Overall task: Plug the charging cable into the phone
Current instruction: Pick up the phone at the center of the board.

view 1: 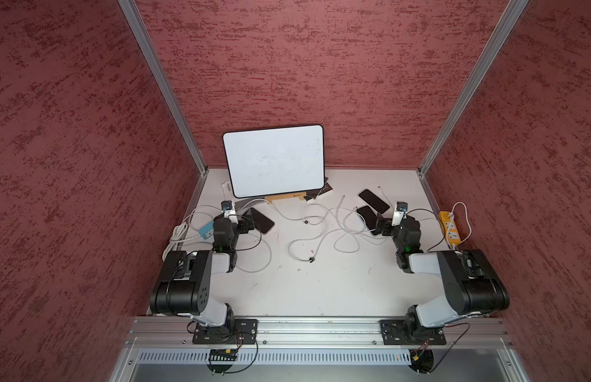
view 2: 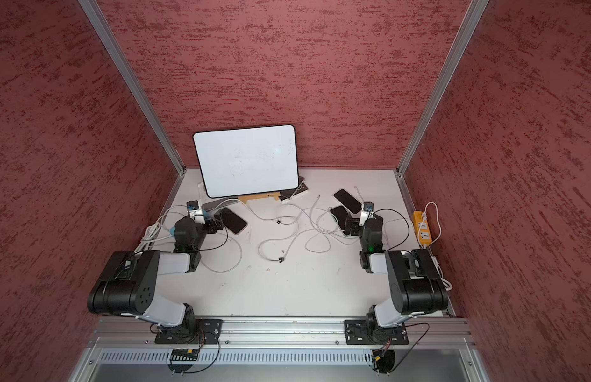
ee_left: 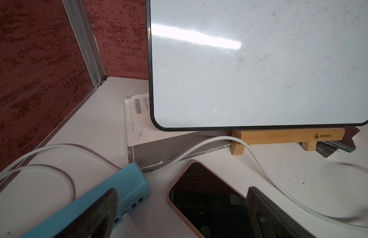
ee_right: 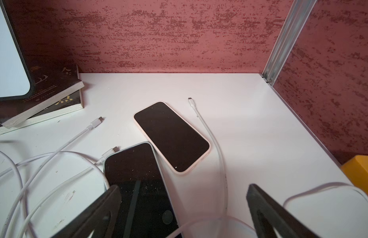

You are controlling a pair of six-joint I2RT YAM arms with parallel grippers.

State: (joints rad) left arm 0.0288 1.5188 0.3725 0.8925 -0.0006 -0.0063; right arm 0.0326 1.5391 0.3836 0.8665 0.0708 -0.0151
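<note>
Left gripper (ee_left: 182,190) stands wide open and empty above a pink-cased phone (ee_left: 201,197) on the table (ee_left: 96,134), with a white charging cable (ee_left: 261,167) passing just ahead of it. Right gripper (ee_right: 184,187), equally open and empty, hovers over a dark phone (ee_right: 135,175); a cable plug (ee_right: 114,148) lies unplugged just beside that phone's far corner, ahead of the gripper

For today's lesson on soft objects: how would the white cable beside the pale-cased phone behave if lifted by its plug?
The white cable would probably flop, since it lies in loose curves. It looks thin, so likely light. Its small plug might twist or slip in a grip.
</note>
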